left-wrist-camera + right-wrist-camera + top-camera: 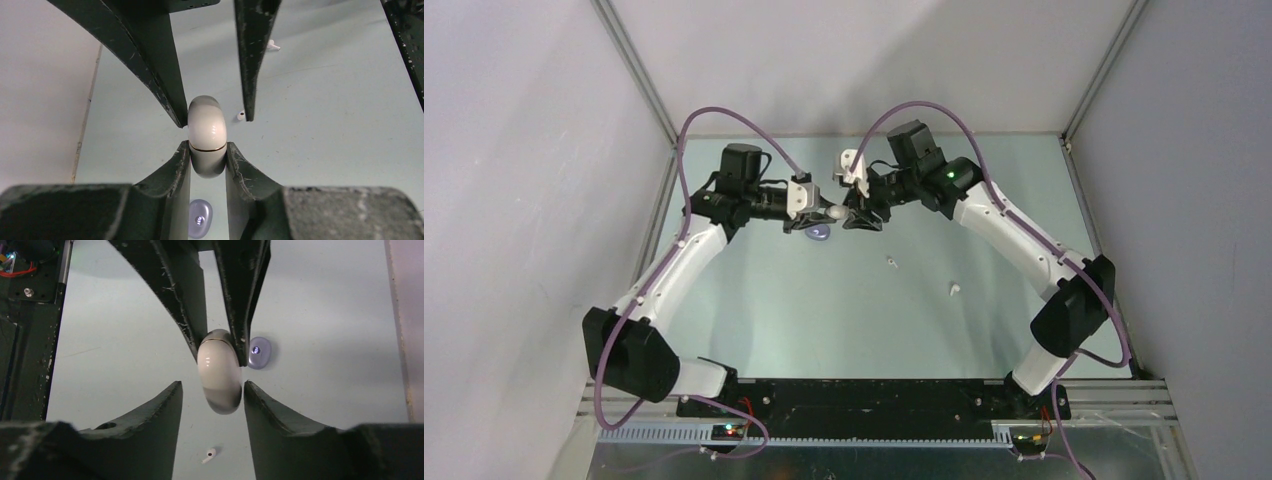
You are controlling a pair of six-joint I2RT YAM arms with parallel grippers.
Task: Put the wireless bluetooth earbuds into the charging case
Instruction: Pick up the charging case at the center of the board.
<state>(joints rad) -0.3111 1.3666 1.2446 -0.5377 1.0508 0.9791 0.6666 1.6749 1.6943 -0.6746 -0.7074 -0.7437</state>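
Soft, even light fills the top view: the tabletop [824, 320] reads bright and pale, any shadows on it are faint and soft-edged, and a green lamp [951, 176] glows on the right arm [1024, 240]. In the wrist views the near bases of the left pincer [207, 150] and right pincer [212, 387] are dark, grainy and out of focus, while the tips are sharper. The white case [206, 130] carries small soft glints; in the right wrist view its lower end looks smeared. The purple case [258, 352] shows a tiny lit display, slightly soft.

Robotics lab test cell. Plain grey panels [514, 150] on aluminium framing [638, 75] enclose a pale green table [824, 320].
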